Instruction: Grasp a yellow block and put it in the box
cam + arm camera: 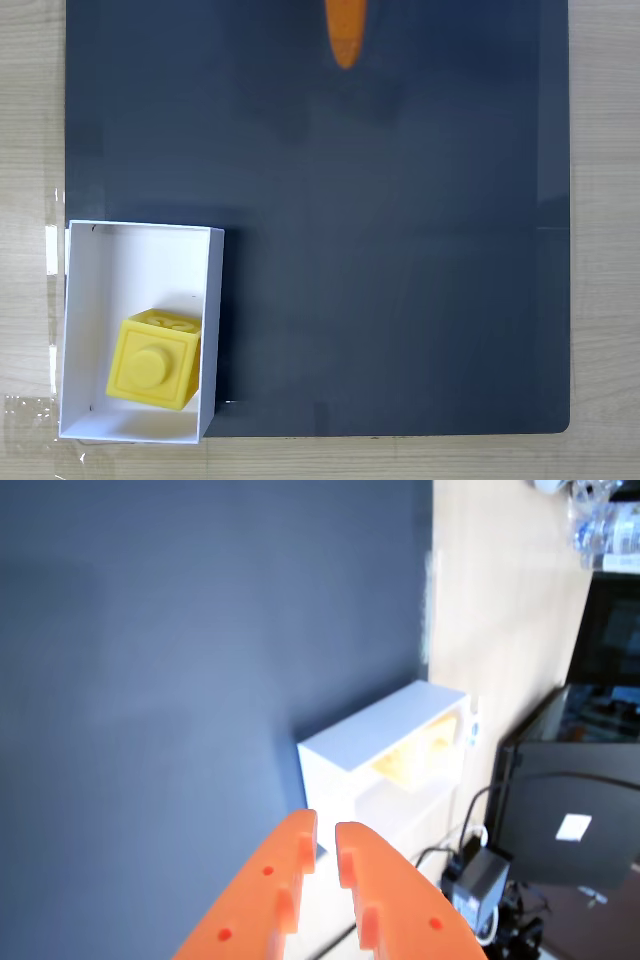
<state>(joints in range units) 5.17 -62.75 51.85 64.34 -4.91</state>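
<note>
The yellow block (152,360) sits inside the box (85,290), toward its lower half in the fixed view, stud side facing the camera. There's some embossed marking on its upper face, but I can't read it. The box rests at the lower-left corner of the dark mat (400,250) on the wooden counter (30,120). My fingers (325,832) are nearly together, holding nothing, well away from the box.

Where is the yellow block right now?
In the fixed view, the bright yellow plastic studded block sits inside the white lidless rectangular box at lower left, on the dark mat's corner.
</note>
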